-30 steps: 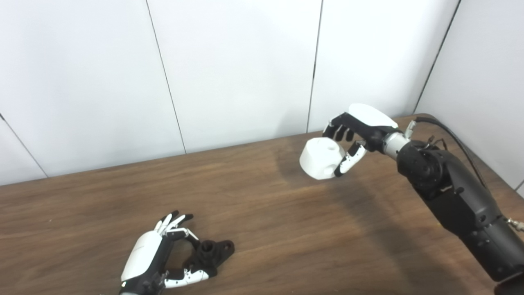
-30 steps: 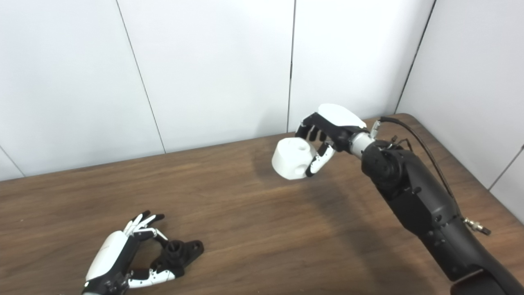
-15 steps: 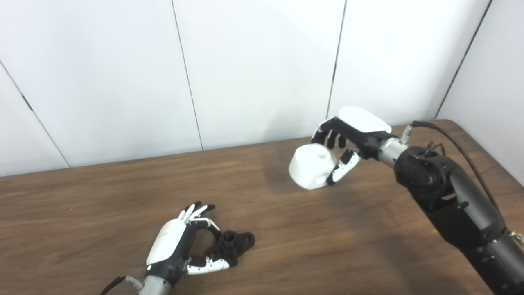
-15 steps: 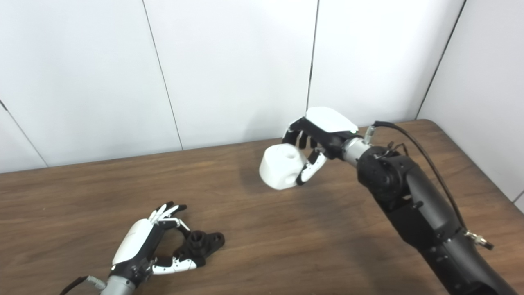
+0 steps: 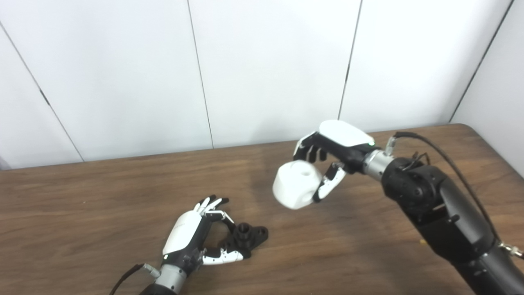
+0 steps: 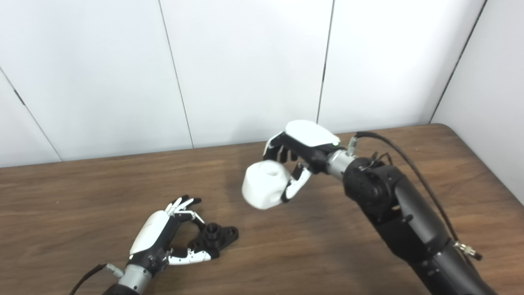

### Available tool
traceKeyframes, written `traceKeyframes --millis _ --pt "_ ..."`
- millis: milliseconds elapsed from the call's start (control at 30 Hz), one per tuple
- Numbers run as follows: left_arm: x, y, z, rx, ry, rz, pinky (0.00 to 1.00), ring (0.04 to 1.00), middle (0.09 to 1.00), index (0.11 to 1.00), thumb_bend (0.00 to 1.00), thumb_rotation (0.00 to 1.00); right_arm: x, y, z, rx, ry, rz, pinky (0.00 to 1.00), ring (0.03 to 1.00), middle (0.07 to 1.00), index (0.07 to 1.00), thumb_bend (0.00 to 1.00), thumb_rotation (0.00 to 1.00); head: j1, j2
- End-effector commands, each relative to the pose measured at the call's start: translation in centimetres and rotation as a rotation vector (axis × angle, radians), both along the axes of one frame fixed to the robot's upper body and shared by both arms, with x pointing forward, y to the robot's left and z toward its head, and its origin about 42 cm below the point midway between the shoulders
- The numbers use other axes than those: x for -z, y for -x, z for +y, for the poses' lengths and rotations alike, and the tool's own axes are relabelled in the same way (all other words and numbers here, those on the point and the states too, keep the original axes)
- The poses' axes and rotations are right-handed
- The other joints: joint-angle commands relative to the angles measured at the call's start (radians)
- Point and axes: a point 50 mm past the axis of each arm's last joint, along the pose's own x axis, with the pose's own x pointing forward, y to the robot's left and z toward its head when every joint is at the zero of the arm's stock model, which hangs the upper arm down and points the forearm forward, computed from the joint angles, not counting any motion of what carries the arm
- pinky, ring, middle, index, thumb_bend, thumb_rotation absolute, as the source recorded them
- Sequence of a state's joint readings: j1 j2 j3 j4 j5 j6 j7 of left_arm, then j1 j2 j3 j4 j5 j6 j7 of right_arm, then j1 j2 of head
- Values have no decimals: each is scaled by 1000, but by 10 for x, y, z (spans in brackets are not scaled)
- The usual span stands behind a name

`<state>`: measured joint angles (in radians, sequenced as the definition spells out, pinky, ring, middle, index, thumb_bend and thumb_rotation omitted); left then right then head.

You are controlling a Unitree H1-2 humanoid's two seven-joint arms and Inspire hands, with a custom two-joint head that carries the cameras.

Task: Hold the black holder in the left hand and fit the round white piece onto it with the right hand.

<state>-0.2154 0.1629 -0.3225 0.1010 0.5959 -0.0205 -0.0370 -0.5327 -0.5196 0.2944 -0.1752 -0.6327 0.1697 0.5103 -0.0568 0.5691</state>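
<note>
The round white piece [image 5: 295, 189] sits in the middle of the frame, carried above the table [image 5: 82, 205] by the right hand [image 5: 333, 153], whose arm comes in from the lower right. The fingers curl over its far top edge and the thumb presses its right side, so it is clamped between them. A hole shows in its upward face, tipped slightly toward the camera.

The black holder [image 5: 245, 237] lies in the lower centre, resting on the wood, down and to the left of the white piece and well apart from it. The left hand [image 5: 192, 235] is wrapped loosely around it: thumb [image 5: 223, 257] stretched along its near edge, fingers [image 5: 213, 205] arched over its far left side. Whether they actually grip it or only cage it, I cannot tell; the holder looks to be flat on the table, not lifted. Its short round boss points up.

That is what matters here, I think: the boss faces up, and so does the 1 hole I can see in the white piece, while the piece hangs up and to the right. I would guess the right hand has to travel down-left and turn the piece so an opening meets the boss, with the left hand firming up first.
</note>
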Motion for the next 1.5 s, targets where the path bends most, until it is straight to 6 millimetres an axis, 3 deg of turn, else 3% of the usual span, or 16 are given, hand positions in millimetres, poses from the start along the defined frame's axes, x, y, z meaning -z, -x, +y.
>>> traceKeyframes --millis 0,167,267,300,500,733,867,1167,1467 --pt "16 4 -11 22 -22 85 1000 1000 918 478 523 47 -32 -1 8 -53 -6 -112 475 579 620 478 510 129 3 1" --pt "18 3 -15 24 -10 81 1000 1000 913 478 522 46 -25 2 19 -100 -6 -101 489 583 624 479 511 129 13 3" --pt "18 3 -16 23 -9 74 1000 1000 911 478 522 46 -16 3 25 -139 -20 -107 341 494 573 478 512 128 17 6" --pt "18 4 -17 24 -9 72 1000 1000 912 478 522 46 -14 3 26 -146 -21 -104 333 485 568 478 512 128 18 7" --pt "17 5 -20 28 -19 63 1000 1000 912 478 522 47 -8 4 34 -168 -31 -92 412 532 594 479 510 132 25 11" --pt "16 5 -24 32 -18 59 1000 1000 914 478 522 47 -4 6 41 -193 -47 -89 320 469 556 480 512 128 38 13" --pt "16 5 -26 34 -16 58 1000 1000 913 477 522 48 -3 7 45 -201 -51 -79 391 525 585 480 512 129 43 11" --pt "18 6 -29 29 -8 62 1000 1000 908 477 522 48 -3 5 54 -220 -35 -76 400 533 590 480 512 129 53 3" --pt "19 7 -33 30 -10 54 1000 1000 907 477 522 48 -6 2 58 -235 -33 -80 312 473 548 480 511 129 61 -7"
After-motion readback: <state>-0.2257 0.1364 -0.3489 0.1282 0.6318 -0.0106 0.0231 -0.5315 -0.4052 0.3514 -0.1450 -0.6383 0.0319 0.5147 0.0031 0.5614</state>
